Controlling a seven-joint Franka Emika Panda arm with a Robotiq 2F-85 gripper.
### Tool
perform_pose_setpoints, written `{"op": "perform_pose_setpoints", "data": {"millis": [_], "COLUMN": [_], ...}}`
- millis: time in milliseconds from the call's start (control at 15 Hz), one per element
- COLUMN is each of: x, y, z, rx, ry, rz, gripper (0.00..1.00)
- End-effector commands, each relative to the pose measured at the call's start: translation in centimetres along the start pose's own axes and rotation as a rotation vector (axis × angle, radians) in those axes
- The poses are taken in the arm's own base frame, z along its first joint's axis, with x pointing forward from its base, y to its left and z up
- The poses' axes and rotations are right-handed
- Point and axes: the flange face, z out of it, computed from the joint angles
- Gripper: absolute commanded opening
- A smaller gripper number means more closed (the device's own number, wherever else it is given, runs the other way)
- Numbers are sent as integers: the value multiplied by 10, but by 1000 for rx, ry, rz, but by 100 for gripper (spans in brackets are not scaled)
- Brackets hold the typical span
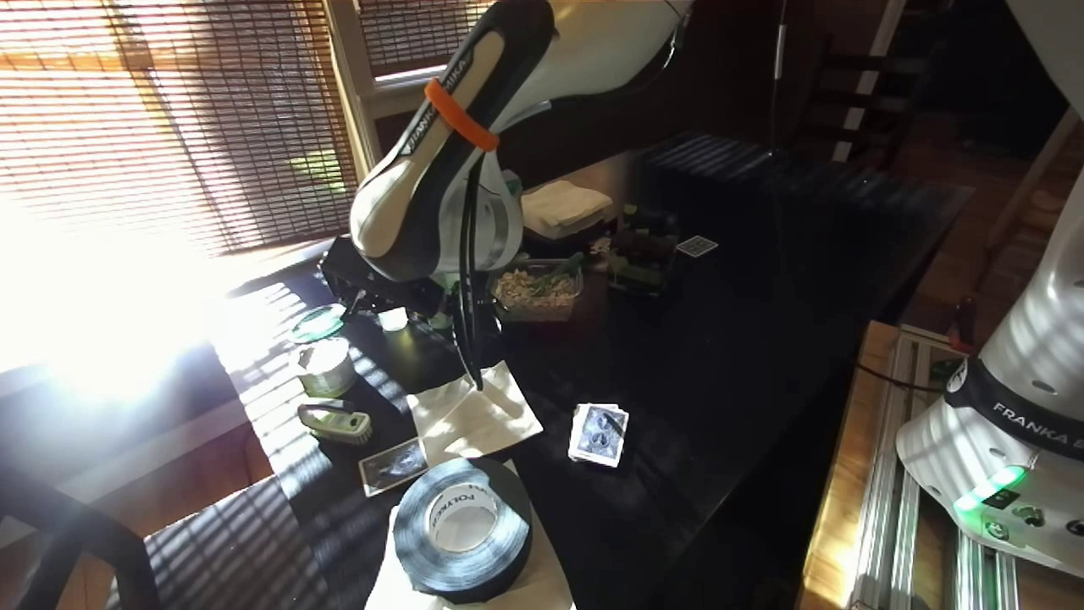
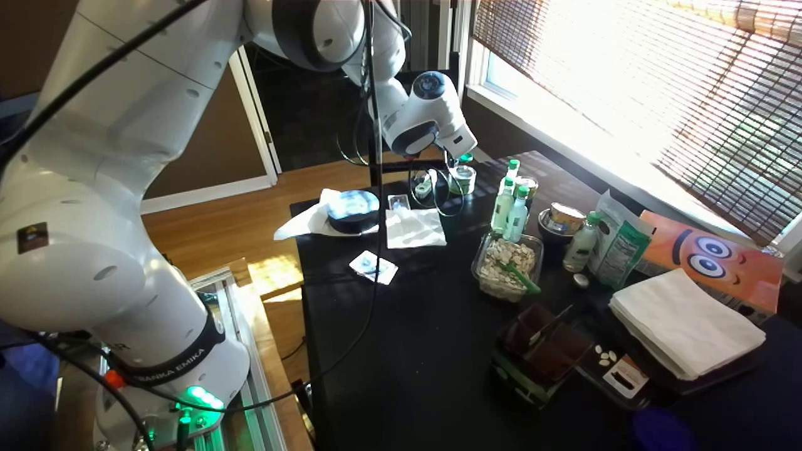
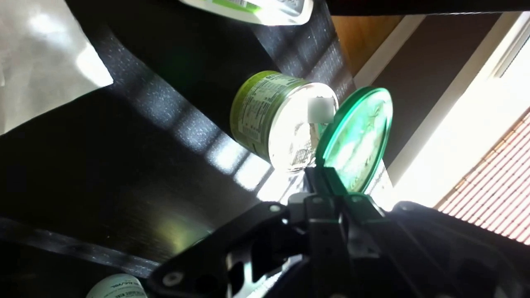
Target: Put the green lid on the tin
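Observation:
The green lid (image 3: 356,138) is a flat round cap with a see-through middle. My gripper (image 3: 325,171) is shut on its edge. The tin (image 3: 265,111) is a short can with a green and white label and a bright silvery open end; it stands on the dark table. In the wrist view the lid overlaps the tin's rim; I cannot tell whether they touch. In an exterior view the lid (image 1: 318,324) is just above and behind the tin (image 1: 326,368). In an exterior view the lid (image 2: 465,158) shows close above the tin (image 2: 463,180).
A white and green brush (image 1: 336,424) lies beside the tin. A napkin (image 1: 474,415), a card (image 1: 394,466) and a tape roll (image 1: 461,525) are nearby. Green-capped bottles (image 2: 504,210) and a food container (image 2: 507,266) stand farther along the table. A cable (image 2: 451,210) hangs by the arm.

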Motion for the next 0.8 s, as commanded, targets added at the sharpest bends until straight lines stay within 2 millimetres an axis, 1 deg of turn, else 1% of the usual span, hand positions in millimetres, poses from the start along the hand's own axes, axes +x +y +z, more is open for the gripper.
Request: {"op": "perform_pose_setpoints", "data": {"millis": [0,267,533,733], "x": [-1,1,7,7], "y": [-2,2,15,22], "z": [8,22,42,57], "rx": [26,68,68,69], "ry": [3,11,20,20], "rz": [8,33,61,69], "gripper": [1,1,1,1]}}
